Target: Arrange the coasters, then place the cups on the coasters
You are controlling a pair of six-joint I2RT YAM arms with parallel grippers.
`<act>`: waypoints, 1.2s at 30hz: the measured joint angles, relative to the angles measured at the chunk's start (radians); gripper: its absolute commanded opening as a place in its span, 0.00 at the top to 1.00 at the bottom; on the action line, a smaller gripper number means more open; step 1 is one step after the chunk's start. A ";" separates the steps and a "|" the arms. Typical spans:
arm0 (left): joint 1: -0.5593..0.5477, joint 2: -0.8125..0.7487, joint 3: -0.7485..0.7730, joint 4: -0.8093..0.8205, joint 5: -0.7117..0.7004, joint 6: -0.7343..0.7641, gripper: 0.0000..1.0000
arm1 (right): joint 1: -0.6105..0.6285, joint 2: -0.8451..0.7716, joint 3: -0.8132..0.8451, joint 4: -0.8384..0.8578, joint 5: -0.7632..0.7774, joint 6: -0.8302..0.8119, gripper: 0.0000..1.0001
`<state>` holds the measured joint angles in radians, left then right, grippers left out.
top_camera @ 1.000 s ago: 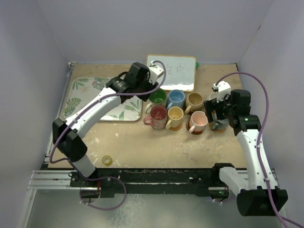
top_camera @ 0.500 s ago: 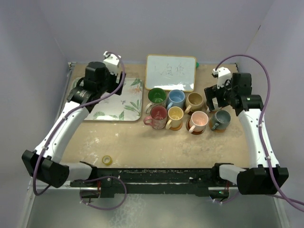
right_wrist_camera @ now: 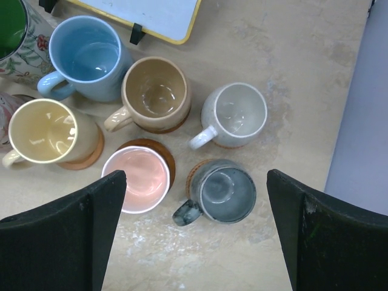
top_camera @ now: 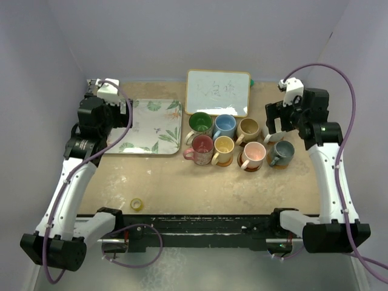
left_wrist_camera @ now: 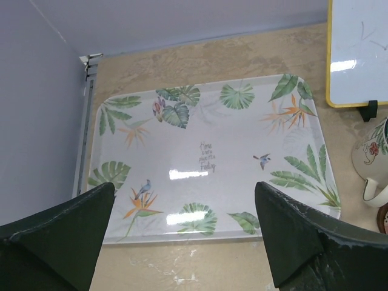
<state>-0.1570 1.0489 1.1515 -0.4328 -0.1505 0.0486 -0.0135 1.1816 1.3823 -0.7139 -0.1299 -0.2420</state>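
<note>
Seven cups stand in two rows at mid-table: green-lined (top_camera: 200, 124), light blue (top_camera: 225, 125), tan (top_camera: 248, 128), red (top_camera: 202, 147), yellow (top_camera: 223, 148), pink (top_camera: 253, 154) and grey (top_camera: 282, 151). The right wrist view adds a white cup (right_wrist_camera: 233, 115) beside the tan cup (right_wrist_camera: 156, 94). Coasters peek out under the pink cup (right_wrist_camera: 165, 153), the yellow cup (right_wrist_camera: 91, 159) and the grey cup (right_wrist_camera: 193, 176). My right gripper (right_wrist_camera: 195, 173) hangs open, high above the white cup. Far left, my left gripper (left_wrist_camera: 185, 185) is open and empty over the tray's left side.
A leaf-patterned tray (top_camera: 154, 124) lies at the back left, bare inside (left_wrist_camera: 206, 121). A small whiteboard (top_camera: 218, 92) stands behind the cups. A yellow tape roll (top_camera: 137, 204) lies near the front edge, left of centre. Walls enclose the table on three sides.
My left arm has swung left from the green-lined cup to the tray's left side, its jaws opening on the way. My right arm has risen and drawn back from the grey cup.
</note>
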 measured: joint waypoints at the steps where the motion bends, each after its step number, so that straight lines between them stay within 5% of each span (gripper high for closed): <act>1: 0.001 -0.021 -0.016 0.007 -0.001 0.000 0.06 | 0.000 -0.019 -0.026 0.012 -0.001 0.014 0.00; 13: 0.011 -0.097 -0.122 0.043 0.001 0.032 0.06 | 0.000 -0.163 -0.251 0.145 0.010 0.154 0.00; 24: 0.040 -0.241 -0.324 0.155 0.041 0.037 0.06 | 0.000 -0.292 -0.326 0.160 0.039 0.112 0.00; 36: 0.060 -0.341 -0.331 0.200 0.042 0.043 0.06 | 0.000 -0.450 -0.414 0.214 0.096 0.054 0.00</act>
<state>-0.0971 0.7082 0.8204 -0.2329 -0.1081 0.0917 -0.0135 0.7319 0.9684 -0.4999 -0.0338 -0.1883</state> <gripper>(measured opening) 0.938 0.998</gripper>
